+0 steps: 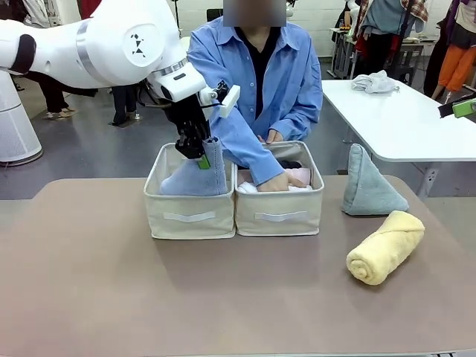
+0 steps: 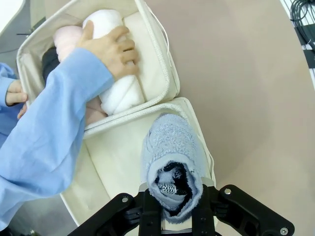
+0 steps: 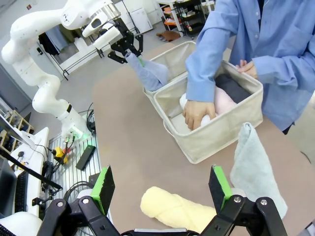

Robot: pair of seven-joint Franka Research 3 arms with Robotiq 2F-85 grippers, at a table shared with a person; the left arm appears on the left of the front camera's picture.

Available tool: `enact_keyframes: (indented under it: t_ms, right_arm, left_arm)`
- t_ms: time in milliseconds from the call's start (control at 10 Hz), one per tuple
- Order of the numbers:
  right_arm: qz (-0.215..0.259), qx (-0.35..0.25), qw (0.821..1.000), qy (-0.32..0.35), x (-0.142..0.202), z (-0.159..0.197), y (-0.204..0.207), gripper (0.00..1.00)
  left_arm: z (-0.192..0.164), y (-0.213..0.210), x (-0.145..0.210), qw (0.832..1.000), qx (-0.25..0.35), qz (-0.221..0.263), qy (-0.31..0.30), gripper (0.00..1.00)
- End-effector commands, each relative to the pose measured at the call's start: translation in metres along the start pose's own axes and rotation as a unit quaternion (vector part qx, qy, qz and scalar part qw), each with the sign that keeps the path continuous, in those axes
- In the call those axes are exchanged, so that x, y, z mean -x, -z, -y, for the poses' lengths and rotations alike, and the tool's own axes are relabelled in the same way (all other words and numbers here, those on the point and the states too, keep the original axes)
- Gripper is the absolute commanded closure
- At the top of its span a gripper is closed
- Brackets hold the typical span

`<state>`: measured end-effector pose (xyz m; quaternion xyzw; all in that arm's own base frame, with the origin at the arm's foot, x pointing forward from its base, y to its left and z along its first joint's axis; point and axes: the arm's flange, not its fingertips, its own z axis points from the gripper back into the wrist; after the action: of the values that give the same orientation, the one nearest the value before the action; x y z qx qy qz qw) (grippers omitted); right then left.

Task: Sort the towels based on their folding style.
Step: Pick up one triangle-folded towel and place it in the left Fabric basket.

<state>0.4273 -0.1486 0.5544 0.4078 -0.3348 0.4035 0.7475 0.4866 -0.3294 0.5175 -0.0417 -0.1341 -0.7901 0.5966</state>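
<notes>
- Hanging over the left box [image 1: 190, 216], the left gripper [image 1: 199, 152] is seen clamped tight on the pointed top of the light blue towel [image 1: 195, 178].
- The light blue towel is folded like a cone. Its wide bottom is seen inside the left box, and its tip is pinched between the green pads.
- In the left wrist view, the folded tip of the light blue towel [image 2: 170, 142] is squeezed between the two black fingers [image 2: 147, 216].
- The two beige boxes are set side by side, touching, near the far edge of the table [image 1: 89, 282], about in the middle.
- In the right box [image 1: 281, 214], three rolled towels are packed: the white towel [image 2: 123, 93], the pink towel [image 2: 66, 37] and the dark grey towel [image 2: 49, 59].
- The white towel is pressed down by a person's hand [image 2: 110, 49] in a blue sleeve. The person's other hand [image 1: 271, 136] is kept at the far rim of that box.
- The pale green towel [image 1: 370, 186], also a cone, is stood upright on the table, just right of the right box, near the far right corner.
- The yellow towel [image 1: 385, 247] is rolled up and laid on the table in front of the pale green towel, close to the right edge.
- The right gripper [image 3: 161, 183] is spread wide with nothing in it. It is held above the yellow towel [image 3: 172, 209].
</notes>
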Motion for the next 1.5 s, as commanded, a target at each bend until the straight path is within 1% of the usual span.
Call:
enact_keyframes:
  t_ms: [0,600,700,800,900,1000,1100,1400]
  right_arm:
    - [0.006,-0.004,1.0,0.0,-0.001,-0.001,0.0,0.0]
    - [0.006,-0.004,1.0,0.0,-0.001,-0.001,0.0,0.0]
    - [0.006,-0.004,1.0,0.0,-0.001,-0.001,0.0,0.0]
    - [0.006,-0.004,1.0,0.0,-0.001,-0.001,0.0,0.0]
    - [0.006,-0.004,1.0,0.0,-0.001,-0.001,0.0,0.0]
    - [0.006,-0.004,1.0,0.0,-0.001,-0.001,0.0,0.0]
    - [0.006,-0.004,1.0,0.0,-0.001,-0.001,0.0,0.0]
    - [0.006,-0.004,1.0,0.0,-0.001,-0.001,0.0,0.0]
  left_arm:
    - [-0.003,0.011,0.001,1.0,0.003,-0.011,0.015,0.81]
    - [-0.015,0.037,0.006,0.999,0.044,-0.012,0.007,0.81]
    - [-0.016,0.037,0.006,0.999,0.044,-0.012,0.002,0.22]
    - [-0.015,0.036,0.006,0.999,0.042,-0.01,0.0,0.22]
    - [-0.015,0.036,0.006,0.999,0.042,-0.01,-0.001,0.0]
    - [-0.016,0.036,0.007,0.999,0.043,-0.011,-0.002,0.2]
    - [-0.015,0.036,0.007,0.999,0.043,-0.011,-0.001,0.0]
    - [-0.015,0.035,0.008,0.999,0.044,-0.011,-0.002,0.0]
